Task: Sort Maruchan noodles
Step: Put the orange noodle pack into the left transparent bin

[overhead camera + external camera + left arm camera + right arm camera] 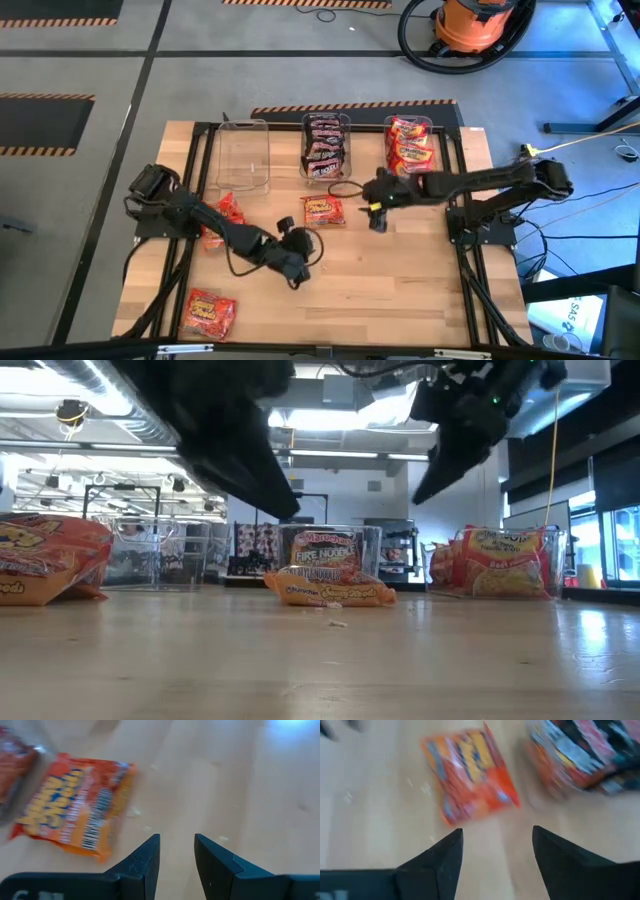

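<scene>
While one orange noodle packet [323, 209] lies flat on the table [400, 280] just before the middle bin [327, 150], we see the right pincer [377, 222] hovering just beside it, fingers parted and empty. Nearer the front, the left pincer [297, 281] hangs apart from the packet, its fingers a little apart, gripping nothing.

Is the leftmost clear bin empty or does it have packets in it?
Empty. From above, the left bin shows only bare clear plastic, while the middle bin and right bin hold packets.
</scene>
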Robot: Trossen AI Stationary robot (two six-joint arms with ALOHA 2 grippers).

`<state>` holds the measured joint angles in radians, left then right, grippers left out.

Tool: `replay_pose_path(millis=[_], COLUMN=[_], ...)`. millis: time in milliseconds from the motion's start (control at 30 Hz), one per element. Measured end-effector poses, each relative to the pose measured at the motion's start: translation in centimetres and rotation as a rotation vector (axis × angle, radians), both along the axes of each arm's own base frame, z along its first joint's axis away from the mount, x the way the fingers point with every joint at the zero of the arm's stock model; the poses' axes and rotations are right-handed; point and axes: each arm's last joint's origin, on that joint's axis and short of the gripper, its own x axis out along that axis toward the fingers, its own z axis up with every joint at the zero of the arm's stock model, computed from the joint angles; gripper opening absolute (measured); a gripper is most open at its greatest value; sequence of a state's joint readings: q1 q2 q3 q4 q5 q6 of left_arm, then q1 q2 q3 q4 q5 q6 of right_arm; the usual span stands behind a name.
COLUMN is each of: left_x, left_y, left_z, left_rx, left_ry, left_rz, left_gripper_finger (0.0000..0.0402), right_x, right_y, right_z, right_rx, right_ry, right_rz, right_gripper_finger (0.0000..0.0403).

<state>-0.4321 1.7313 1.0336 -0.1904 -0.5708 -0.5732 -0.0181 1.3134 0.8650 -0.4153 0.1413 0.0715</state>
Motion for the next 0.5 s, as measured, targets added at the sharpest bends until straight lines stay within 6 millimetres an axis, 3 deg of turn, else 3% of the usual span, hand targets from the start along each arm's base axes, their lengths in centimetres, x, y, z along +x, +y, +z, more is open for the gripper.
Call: replay_pose_path(millis=[233, 500], left_x=[1.4, 3.0], left_y=[3.5, 6.0], left_z=[-0.9, -4.1], left_rx=[0.025, 0.024], left_ry=[0.005, 0.062], left_rz=[0.149, 0.216], left_gripper_finger=[0.0115, 0.0115], right_x=[1.4, 3.6], right_y=[1.0, 1.0], right_z=[-4.4, -8.3], right_rx=[0.055, 0.04], right_ry=[-0.27, -0.275], right_rz=[-0.019, -0.034], right_gripper_finger=[0.0197, 0.0171])
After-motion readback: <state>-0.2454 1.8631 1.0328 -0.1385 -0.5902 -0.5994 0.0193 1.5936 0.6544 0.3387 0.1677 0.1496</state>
